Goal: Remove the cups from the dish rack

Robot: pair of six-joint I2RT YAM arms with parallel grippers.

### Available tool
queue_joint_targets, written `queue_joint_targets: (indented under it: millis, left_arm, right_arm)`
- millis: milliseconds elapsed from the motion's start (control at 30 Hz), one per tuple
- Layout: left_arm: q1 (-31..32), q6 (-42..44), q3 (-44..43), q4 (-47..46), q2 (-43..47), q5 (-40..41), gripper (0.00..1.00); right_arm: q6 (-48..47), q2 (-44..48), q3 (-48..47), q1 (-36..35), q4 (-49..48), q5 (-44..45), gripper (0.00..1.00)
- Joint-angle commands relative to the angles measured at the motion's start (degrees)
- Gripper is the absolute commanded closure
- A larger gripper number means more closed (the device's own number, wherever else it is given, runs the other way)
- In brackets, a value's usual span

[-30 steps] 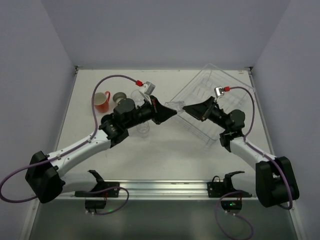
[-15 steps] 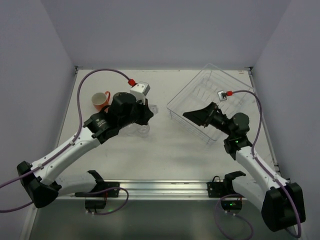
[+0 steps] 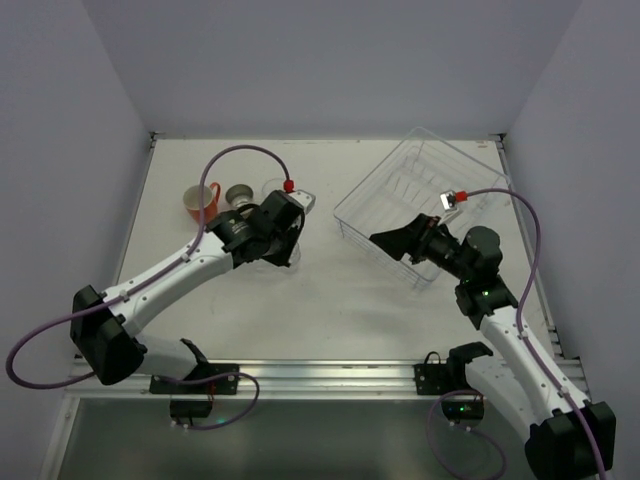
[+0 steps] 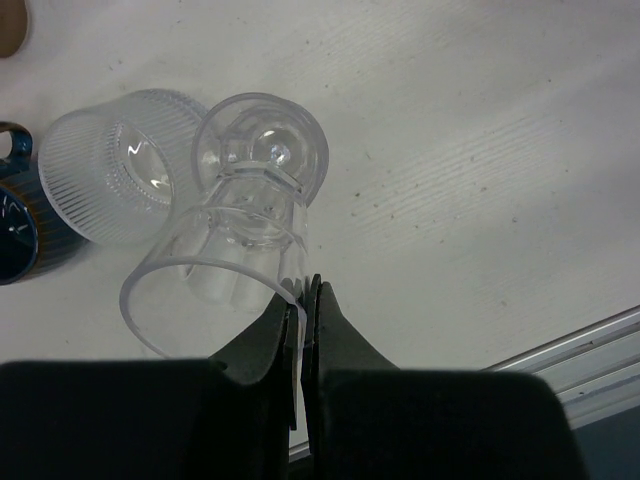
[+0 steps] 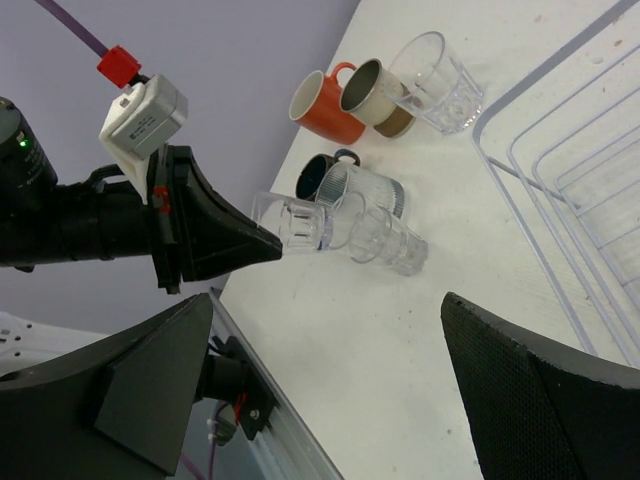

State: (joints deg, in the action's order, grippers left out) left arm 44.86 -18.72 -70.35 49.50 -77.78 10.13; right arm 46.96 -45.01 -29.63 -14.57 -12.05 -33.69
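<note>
My left gripper (image 4: 303, 290) is shut on the rim of a clear tumbler (image 4: 230, 265). It holds the tumbler tilted just above another clear tumbler (image 4: 265, 150) on the table, and this also shows in the right wrist view (image 5: 295, 220). A ribbed tumbler (image 4: 110, 165) and a dark blue cup (image 4: 15, 220) stand beside them. The orange-red mug (image 3: 198, 203), beige cup (image 3: 238, 194) and one more clear tumbler (image 3: 272, 188) stand at the back left. My right gripper (image 3: 378, 238) is open and empty at the near-left edge of the clear dish rack (image 3: 400, 180).
The cups cluster on the left half of the table, and the left gripper (image 3: 285, 240) is over them. The rack's wire-like ribs (image 5: 570, 170) fill the right of the right wrist view. A metal rail (image 3: 320, 375) runs along the table's front edge.
The left gripper has swung from the table's middle back to the left with the clear tumbler, down over the cup cluster. The right arm has drawn back, its gripper staying by the rack.
</note>
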Motion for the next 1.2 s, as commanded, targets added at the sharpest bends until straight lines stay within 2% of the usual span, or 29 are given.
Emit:
queue_joint_targets:
  millis: [0,467,833,967,1033,1067,1167]
  left_arm:
    - [0.1,3.0,-4.2,1.7,-0.8,1.9,1.00]
    - [0.6,6.8,-12.5,4.4,-6.4,4.3,1.00]
    - [0.8,8.1,-11.1,5.7,-10.6,5.0,1.00]
    - [1.0,8.3,-11.0,5.6,-11.4,5.2,0.94]
    - [1.1,8.5,-11.0,5.4,-12.0,5.2,0.85]
    - [1.2,8.5,-11.2,5.3,-12.2,5.4,0.76]
    - [1.2,8.6,-11.6,5.1,-12.7,6.0,0.66]
  right_arm:
    - [-2.5,0.7,-0.4,0.1,1.7,1.7,0.01]
    - [-1.9,-0.8,0.2,0.1,-0.3,0.5,0.01]
    - [-2.6,0.7,-0.5,0.1,1.2,1.4,0.01]
    - [-2.6,0.5,-0.6,0.1,1.2,1.2,0.01]
    - [-2.6,0.6,-0.6,0.2,1.2,1.1,0.01]
    - [-2.5,0.8,-0.6,0.2,1.3,1.2,0.01]
    - [-2.7,1.0,-0.8,0.1,1.7,1.3,0.01]
